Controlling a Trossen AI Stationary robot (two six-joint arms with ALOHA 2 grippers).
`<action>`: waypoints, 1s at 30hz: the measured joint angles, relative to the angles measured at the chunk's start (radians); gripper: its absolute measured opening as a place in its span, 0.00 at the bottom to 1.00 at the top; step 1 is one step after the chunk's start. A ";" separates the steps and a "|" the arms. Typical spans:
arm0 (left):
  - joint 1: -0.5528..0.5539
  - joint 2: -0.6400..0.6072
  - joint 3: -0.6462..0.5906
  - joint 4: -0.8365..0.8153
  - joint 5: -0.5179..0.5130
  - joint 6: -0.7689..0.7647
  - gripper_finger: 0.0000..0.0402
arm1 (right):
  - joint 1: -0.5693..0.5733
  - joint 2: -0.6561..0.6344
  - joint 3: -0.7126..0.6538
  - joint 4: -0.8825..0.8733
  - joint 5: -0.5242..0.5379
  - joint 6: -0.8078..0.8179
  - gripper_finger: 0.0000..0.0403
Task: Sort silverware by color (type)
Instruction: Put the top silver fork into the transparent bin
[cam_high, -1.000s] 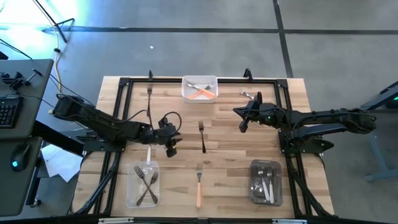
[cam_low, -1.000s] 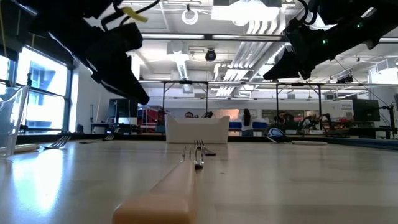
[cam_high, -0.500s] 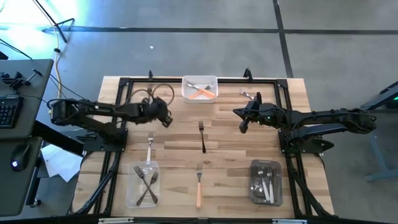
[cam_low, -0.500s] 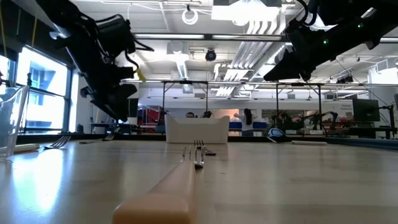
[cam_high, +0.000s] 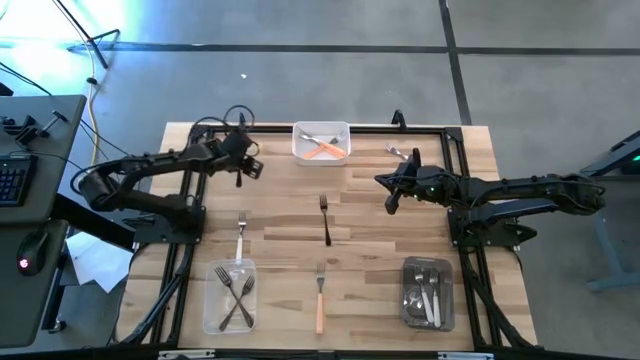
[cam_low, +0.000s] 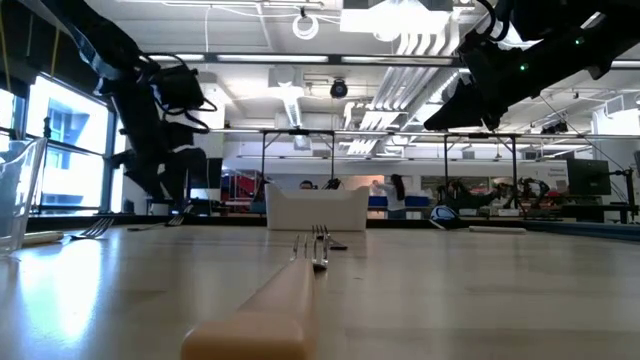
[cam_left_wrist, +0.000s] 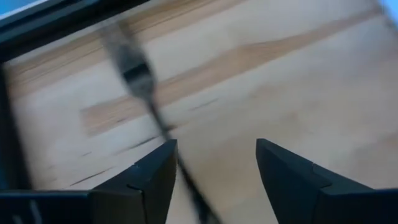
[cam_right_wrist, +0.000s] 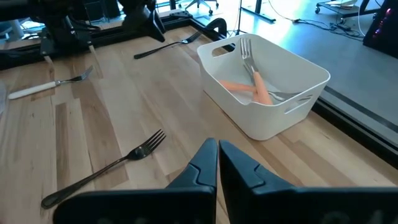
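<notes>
A dark all-metal fork (cam_left_wrist: 140, 84) lies flat on the wood near the table's far left corner. My left gripper (cam_high: 247, 167) hangs open just above it, its fingers (cam_left_wrist: 149, 180) either side of the fork's shaft and apart from it. My right gripper (cam_high: 390, 205) hovers shut over the table's right middle, holding nothing. A white-handled fork (cam_high: 241, 232), a dark fork (cam_high: 325, 218) and an orange-handled fork (cam_high: 320, 300) lie loose on the table.
A white bin (cam_high: 297, 140) at the far middle holds orange-handled forks. A clear tray (cam_high: 212, 300) at the near left holds forks, and a grey tray (cam_high: 405, 290) at the near right holds metal ones. Another small fork (cam_high: 397, 152) lies beyond my right gripper.
My left gripper has swung from beyond the left tray toward the table's far edge and left, turning as it went, and now hangs over the dark fork at the far left. The white-handled fork stays on the table where the gripper was.
</notes>
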 joint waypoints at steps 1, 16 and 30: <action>0.018 0.000 0.000 -0.010 0.000 0.000 0.53 | 0.000 0.000 0.000 0.000 0.000 0.000 0.00; 0.176 0.162 0.120 -0.112 0.118 0.074 0.51 | 0.000 0.000 0.000 0.000 -0.004 0.019 0.00; 0.189 0.461 0.361 -0.297 0.039 0.070 0.47 | 0.000 0.000 0.000 -0.003 -0.027 0.015 0.00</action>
